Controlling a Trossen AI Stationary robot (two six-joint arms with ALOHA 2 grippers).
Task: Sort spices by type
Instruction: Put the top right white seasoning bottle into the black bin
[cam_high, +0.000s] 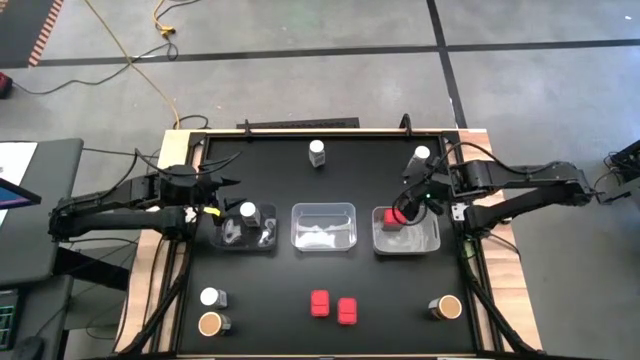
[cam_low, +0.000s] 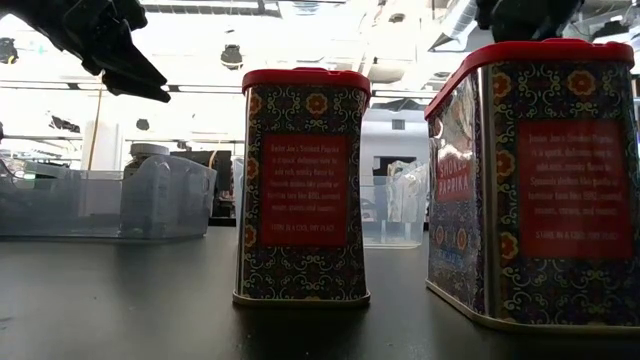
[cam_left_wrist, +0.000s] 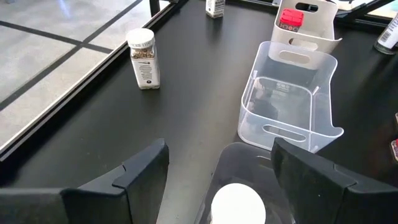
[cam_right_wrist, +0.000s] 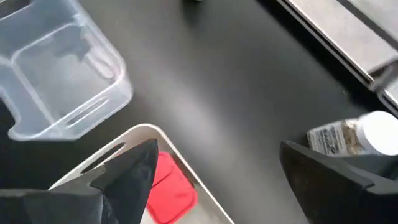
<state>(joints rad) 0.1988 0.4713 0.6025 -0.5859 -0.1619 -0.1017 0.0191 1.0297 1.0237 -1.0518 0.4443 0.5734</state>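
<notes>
Going left to right in the high view: the left hand (cam_high: 222, 208) hovers mid-left with its fingers apart and empty, over the left tray (cam_high: 232, 244), where a white-capped jar (cam_high: 249, 212) already stands. The middle tray (cam_high: 323, 227) holds nothing. Centre-right, the right hand (cam_high: 412, 200) hangs fingers wide apart above the right tray (cam_high: 432, 240), with a red tin (cam_high: 393, 217) lying inside. The drop looks finished. Next, I judge, lift straight up clear of the tray wall, then go for the white-capped jar behind the right tray.
</notes>
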